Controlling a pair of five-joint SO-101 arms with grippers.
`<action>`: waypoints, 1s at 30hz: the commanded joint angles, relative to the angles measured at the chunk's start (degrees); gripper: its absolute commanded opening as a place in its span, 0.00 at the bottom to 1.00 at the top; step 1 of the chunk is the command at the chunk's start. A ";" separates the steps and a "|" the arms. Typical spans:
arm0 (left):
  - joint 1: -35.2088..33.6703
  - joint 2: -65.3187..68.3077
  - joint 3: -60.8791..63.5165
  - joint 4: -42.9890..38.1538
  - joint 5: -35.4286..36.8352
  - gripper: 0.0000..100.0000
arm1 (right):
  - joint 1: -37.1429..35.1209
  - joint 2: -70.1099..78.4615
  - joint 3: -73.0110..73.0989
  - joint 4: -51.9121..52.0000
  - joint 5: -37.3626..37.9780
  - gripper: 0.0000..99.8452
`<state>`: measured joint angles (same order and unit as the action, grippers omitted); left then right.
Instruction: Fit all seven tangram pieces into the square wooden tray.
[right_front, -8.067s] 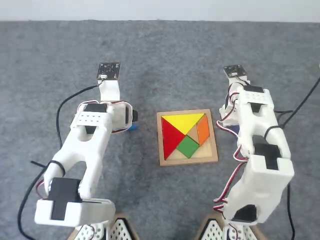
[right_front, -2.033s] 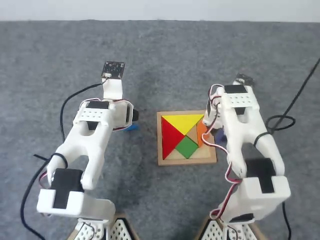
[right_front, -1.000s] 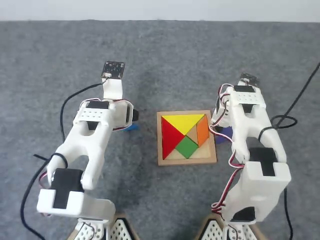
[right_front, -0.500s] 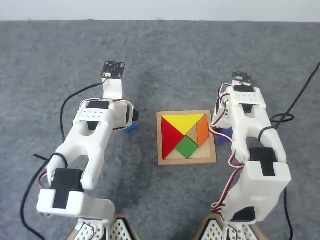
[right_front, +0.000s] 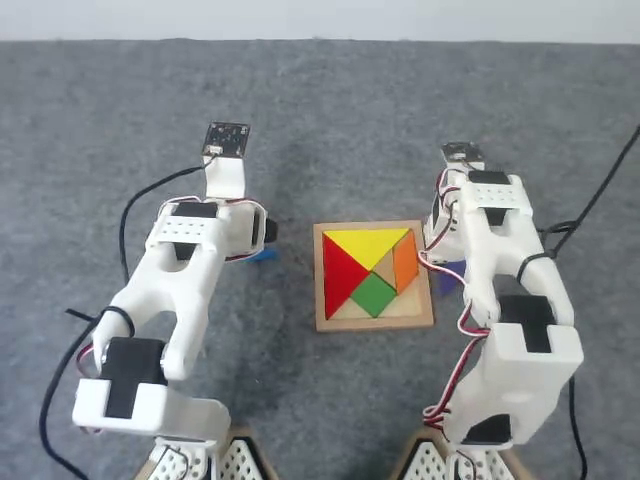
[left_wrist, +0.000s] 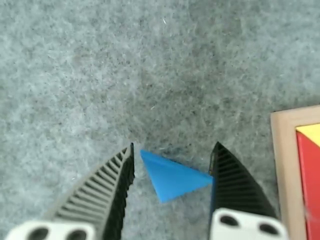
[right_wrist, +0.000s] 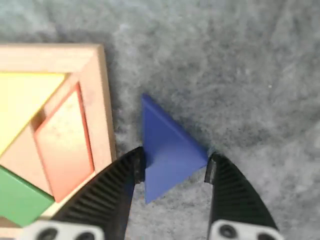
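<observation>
The square wooden tray (right_front: 320, 282) lies between the two arms. It holds a yellow triangle (right_front: 368, 244), a red triangle (right_front: 340, 276), a green square (right_front: 375, 293) and an orange parallelogram (right_front: 405, 261). A light blue triangle (left_wrist: 175, 176) lies on the carpet left of the tray. My left gripper (left_wrist: 174, 146) stands open around it, one finger at its tip and the other a little apart. A dark blue triangle (right_wrist: 167, 147) lies on the carpet just outside the tray's right rim (right_wrist: 102, 100). My right gripper (right_wrist: 175, 156) is shut on it, with both fingers against its sides.
Grey carpet (right_front: 330, 120) covers the whole table, with free room beyond the tray and in front of it. Black cables (right_front: 135, 205) trail beside both arms. Bare wood shows in the tray's middle and along its near edge (right_front: 400, 308).
The right arm's wrist has swung a little to the left over the dark blue triangle beside the tray. The left arm and the light blue triangle have not moved.
</observation>
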<state>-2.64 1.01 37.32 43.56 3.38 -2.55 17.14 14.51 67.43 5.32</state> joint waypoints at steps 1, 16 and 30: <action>0.26 -0.35 -2.24 0.70 -0.35 0.23 | 0.48 0.13 -2.81 0.57 4.13 0.22; 0.18 -0.35 -2.24 0.70 -0.35 0.23 | -0.57 0.22 -2.46 -1.71 8.88 0.22; 0.09 -0.35 -2.24 0.70 -0.35 0.23 | -0.66 0.84 -2.64 -1.63 5.89 0.10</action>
<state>-2.64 1.01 37.32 43.56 3.38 -2.46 19.87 12.84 66.20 13.49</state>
